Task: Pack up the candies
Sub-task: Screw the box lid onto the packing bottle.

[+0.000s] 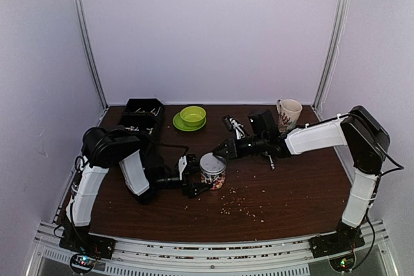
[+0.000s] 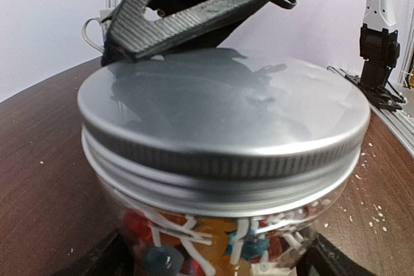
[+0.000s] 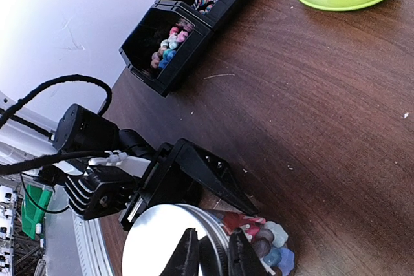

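A clear jar (image 1: 212,171) full of coloured candies (image 2: 220,240) stands mid-table under a silver screw lid (image 2: 226,101). My left gripper (image 1: 202,182) grips the jar's body from the left, its fingers (image 2: 107,260) showing at both lower corners of the left wrist view. My right gripper (image 3: 213,256) comes in from the right and pinches the rim of the lid (image 3: 155,244), one finger on top and one outside the edge. More candies (image 3: 169,44) lie in a black bin (image 1: 143,113) at the back left.
A green bowl on a saucer (image 1: 192,117) and a patterned mug (image 1: 289,114) stand at the back. Small black and white items (image 1: 234,125) lie behind the right gripper. Pale crumbs (image 1: 239,203) are scattered in front of the jar.
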`<control>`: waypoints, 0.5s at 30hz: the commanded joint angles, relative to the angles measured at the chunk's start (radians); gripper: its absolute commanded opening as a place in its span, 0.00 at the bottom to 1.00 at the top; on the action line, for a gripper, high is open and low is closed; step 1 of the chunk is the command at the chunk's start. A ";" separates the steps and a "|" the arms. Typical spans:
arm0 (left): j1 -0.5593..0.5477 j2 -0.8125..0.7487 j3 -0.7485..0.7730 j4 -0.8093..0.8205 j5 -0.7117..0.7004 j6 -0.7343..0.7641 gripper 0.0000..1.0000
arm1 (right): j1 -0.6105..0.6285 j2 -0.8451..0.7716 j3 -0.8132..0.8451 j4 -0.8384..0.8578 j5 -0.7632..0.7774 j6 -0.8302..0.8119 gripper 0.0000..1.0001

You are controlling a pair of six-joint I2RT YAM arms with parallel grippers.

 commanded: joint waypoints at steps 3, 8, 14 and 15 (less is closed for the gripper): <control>-0.003 0.036 0.001 0.013 -0.031 -0.038 0.85 | 0.006 -0.040 -0.063 -0.005 0.000 0.018 0.15; -0.003 0.035 -0.001 0.013 -0.041 -0.042 0.85 | 0.006 -0.062 -0.095 0.011 0.003 0.027 0.15; -0.002 0.037 -0.002 0.013 -0.050 -0.043 0.85 | 0.006 -0.096 -0.131 0.012 0.013 0.029 0.15; -0.002 0.038 -0.002 0.013 -0.052 -0.044 0.85 | 0.006 -0.101 -0.136 0.014 0.013 0.029 0.14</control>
